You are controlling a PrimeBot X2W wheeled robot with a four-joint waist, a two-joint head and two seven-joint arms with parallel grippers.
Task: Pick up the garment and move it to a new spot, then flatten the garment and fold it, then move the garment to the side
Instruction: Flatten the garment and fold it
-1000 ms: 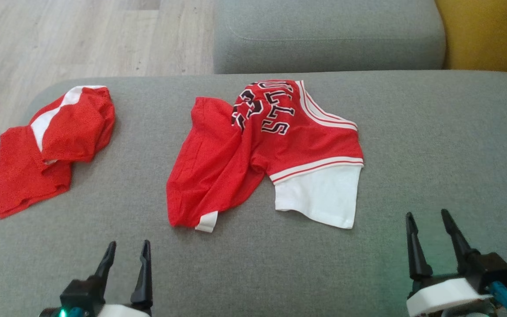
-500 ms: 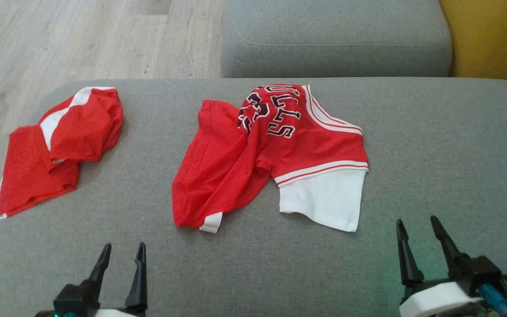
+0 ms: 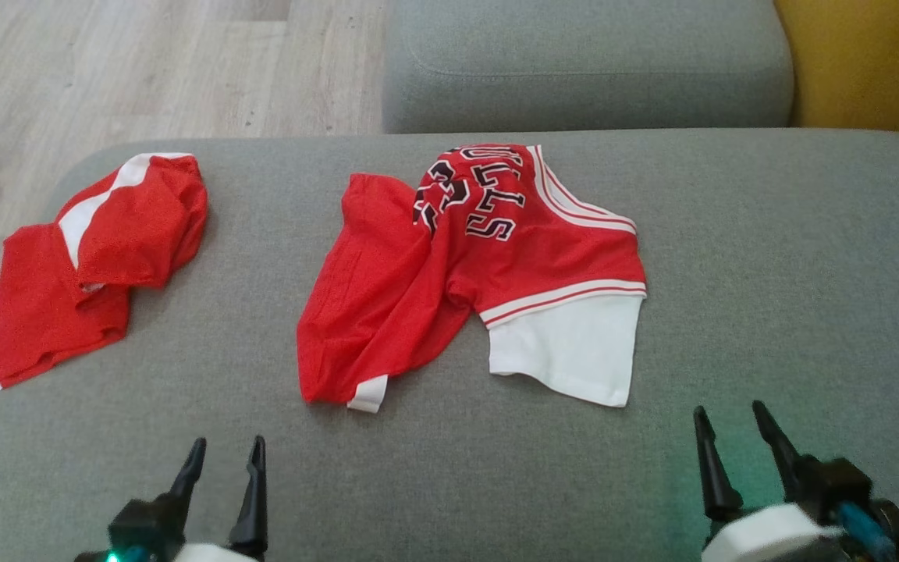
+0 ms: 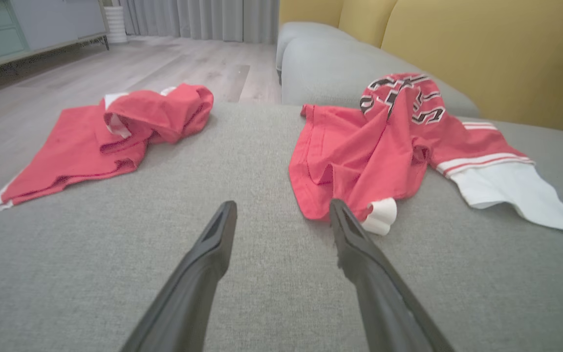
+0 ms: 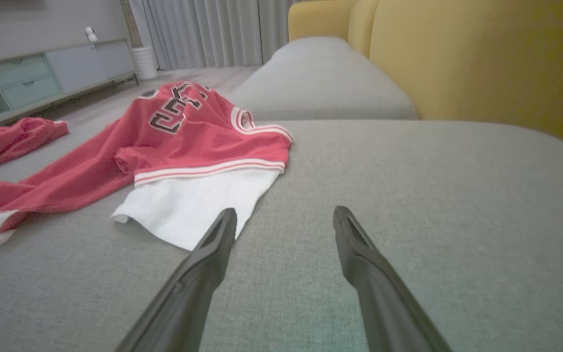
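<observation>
Head view has the jersey (image 3: 473,273) crumpled in the middle of the cushion (image 3: 769,257). The left gripper (image 3: 228,442) and right gripper (image 3: 729,407) hang open and empty on its near side. A pinch may catch only one mesh layer and drag the jersey bunched, or the left arm may mistake the red cloth (image 3: 90,265) at far left for it.

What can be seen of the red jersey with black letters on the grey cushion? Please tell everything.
The jersey is red, mesh-like fabric with black, white-outlined lettering, white-and-red striped trim and a white sleeve spread toward the robot. It lies crumpled, not flat; its left part is bunched in folds, with a small white band at the near corner. It rests on the grey cushion. The left pincer and the right pincer, both open, are apart from it.
</observation>
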